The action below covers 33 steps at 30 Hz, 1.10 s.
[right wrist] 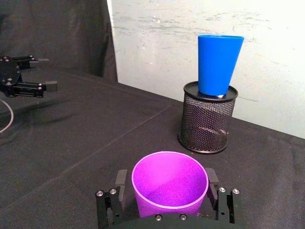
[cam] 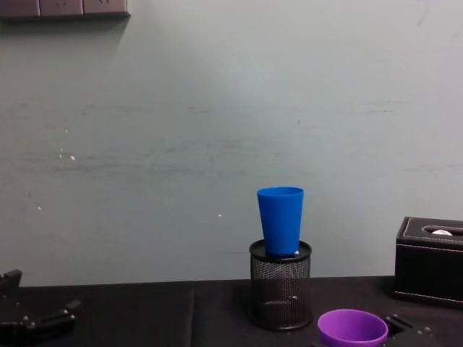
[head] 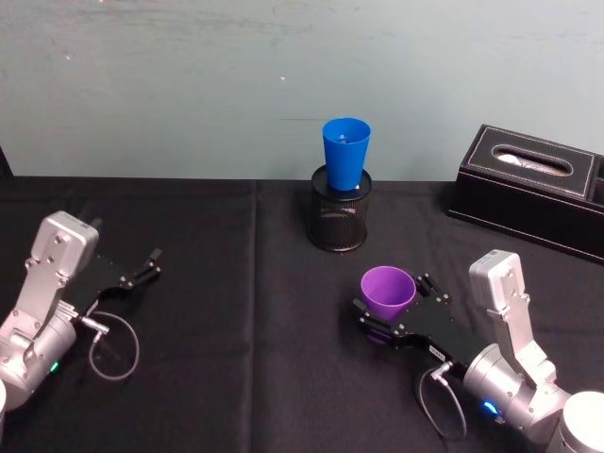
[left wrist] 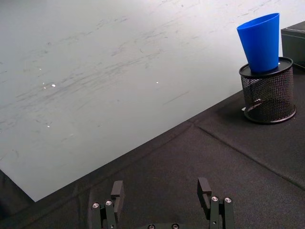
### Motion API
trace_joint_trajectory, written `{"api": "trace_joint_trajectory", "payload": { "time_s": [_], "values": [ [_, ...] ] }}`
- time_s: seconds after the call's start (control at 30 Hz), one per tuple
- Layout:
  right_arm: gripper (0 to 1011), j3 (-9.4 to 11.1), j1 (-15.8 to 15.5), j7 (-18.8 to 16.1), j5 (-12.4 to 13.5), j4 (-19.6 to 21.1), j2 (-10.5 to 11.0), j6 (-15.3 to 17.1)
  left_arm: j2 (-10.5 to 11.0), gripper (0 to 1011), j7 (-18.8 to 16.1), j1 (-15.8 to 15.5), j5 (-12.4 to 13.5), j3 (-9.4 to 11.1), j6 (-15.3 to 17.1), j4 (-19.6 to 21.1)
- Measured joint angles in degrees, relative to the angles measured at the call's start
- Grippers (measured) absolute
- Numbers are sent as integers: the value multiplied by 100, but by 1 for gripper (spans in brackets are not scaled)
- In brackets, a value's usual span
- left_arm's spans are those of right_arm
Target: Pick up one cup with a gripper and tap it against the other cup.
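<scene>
Standing upright, mouth up, purple cup (head: 388,289) sits in open jaws of right gripper (right wrist: 167,185); left gripper (left wrist: 161,184) released.

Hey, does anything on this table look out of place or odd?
The blue cup stands upright on the upturned black mesh pen holder, on its base, not on the table. The purple cup is upright at the right gripper; the left gripper rests far left. Nothing spilled or damaged.

Probably an office-like lab bench: black-draped table (head: 236,283), scuffed wall (head: 189,75), mesh pen holder (head: 338,222), tissue box (head: 528,184).
</scene>
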State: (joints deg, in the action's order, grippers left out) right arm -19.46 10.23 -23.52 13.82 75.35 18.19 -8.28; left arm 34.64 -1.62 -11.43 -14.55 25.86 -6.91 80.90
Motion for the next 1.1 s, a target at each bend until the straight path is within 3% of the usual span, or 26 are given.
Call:
{"api": "trace_joint_trajectory", "payload": {
  "time_s": [0.37, 1.1],
  "values": [
    [797, 0, -5, 4, 6, 9, 5, 2, 0, 1011, 0, 0, 0, 0, 0, 0],
    [733, 0, -11, 19, 10, 17, 7, 7, 0, 1011, 0, 0, 0, 0, 0, 0]
  ]
}}
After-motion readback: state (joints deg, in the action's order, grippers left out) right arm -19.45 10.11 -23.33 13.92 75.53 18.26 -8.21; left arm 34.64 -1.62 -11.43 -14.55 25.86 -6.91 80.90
